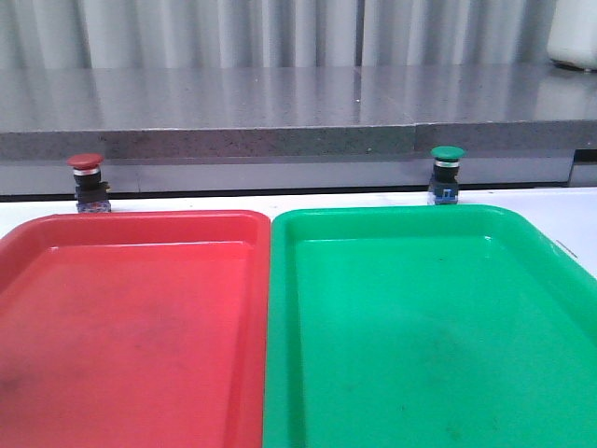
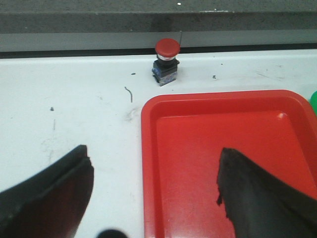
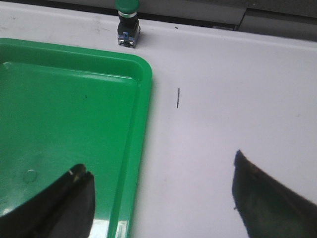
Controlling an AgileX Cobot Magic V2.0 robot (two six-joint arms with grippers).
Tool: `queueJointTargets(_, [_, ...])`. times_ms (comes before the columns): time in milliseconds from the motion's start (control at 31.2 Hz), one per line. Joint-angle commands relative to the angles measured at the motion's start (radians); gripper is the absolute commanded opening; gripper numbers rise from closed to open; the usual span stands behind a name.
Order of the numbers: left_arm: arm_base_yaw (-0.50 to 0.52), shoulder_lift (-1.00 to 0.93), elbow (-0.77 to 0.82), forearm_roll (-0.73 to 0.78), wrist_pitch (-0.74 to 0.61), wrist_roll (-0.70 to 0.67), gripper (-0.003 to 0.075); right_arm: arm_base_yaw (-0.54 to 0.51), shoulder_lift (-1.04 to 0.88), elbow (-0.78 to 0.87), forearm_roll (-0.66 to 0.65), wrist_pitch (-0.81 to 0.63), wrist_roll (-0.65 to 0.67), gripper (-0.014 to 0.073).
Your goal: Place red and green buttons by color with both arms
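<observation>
buttons stand upright on the surface beyond the trays: red button (image 2: 167,55) ahead of the left claw (image 2: 154,191), green button (image 3: 128,22) ahead of the right claw (image 3: 161,198); both claws gape wide, empty.

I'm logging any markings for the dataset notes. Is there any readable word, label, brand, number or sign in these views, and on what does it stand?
None can be read in any view.
Red button: no legible marking on cap or body.
Green button: the same; its blue base is too small to tell.
Red tray and green tray: plain, with no lettering visible.
Left gripper and right gripper: plain black, with nothing printed in view.
</observation>
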Motion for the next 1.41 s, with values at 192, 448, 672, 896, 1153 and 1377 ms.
queueJointTargets(192, [-0.046,0.265,-0.229,-0.012,-0.072,-0.002,0.0516,-0.003,0.000,-0.031,-0.013,-0.070,-0.010,0.0589])
queueJointTargets(448, [-0.046,0.484,-0.398,-0.002,-0.029,-0.002,0.0553,-0.003,0.000,-0.031,-0.013,-0.070,-0.010,0.0589])
queueJointTargets(672, [-0.038,0.641,-0.528,0.012,0.008,-0.002,0.0570,-0.003,0.000,-0.031,-0.013,-0.070,-0.010,0.0589])
queueJointTargets(896, [-0.022,0.772,-0.641,0.012,0.017,-0.005,0.0568,-0.003,0.000,-0.031,-0.013,-0.069,-0.010,0.0589])
queueJointTargets(1153, [-0.018,0.901,-0.745,0.017,0.013,-0.007,0.0568,-0.003,0.000,-0.031,-0.013,-0.069,-0.010,0.0589])
queueJointTargets(1377, [-0.018,0.990,-0.822,0.017,0.004,-0.007,0.0568,-0.003,0.000,-0.031,-0.013,-0.069,-0.010,0.0589])
